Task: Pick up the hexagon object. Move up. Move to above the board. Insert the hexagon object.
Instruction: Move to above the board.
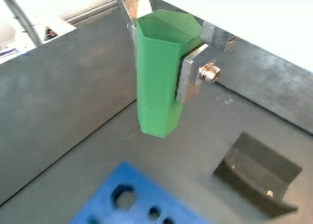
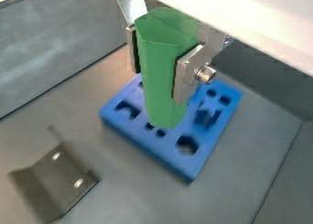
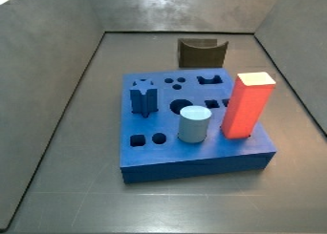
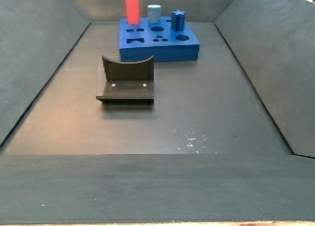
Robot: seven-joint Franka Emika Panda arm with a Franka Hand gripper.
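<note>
My gripper [image 1: 162,58] is shut on the hexagon object [image 1: 163,77], a tall slim green prism held upright between the silver fingers [image 1: 188,80]. Both wrist views show it; in one the gripper [image 2: 162,68] holds the peg [image 2: 160,81] high, with its lower end in front of the blue board [image 2: 202,159]. A corner of the board [image 1: 110,205] shows below the peg. Both side views show the board [image 3: 192,163] [image 4: 185,53] with its cut-out holes. Neither shows the gripper or the green peg.
A red rectangular block [image 3: 250,104], a pale grey-blue cylinder [image 3: 193,123] and a dark blue star-shaped peg [image 3: 141,99] stand in the board. The fixture [image 4: 125,82] stands on the dark floor near the board, and shows too in a wrist view [image 1: 259,173]. Grey walls enclose the floor.
</note>
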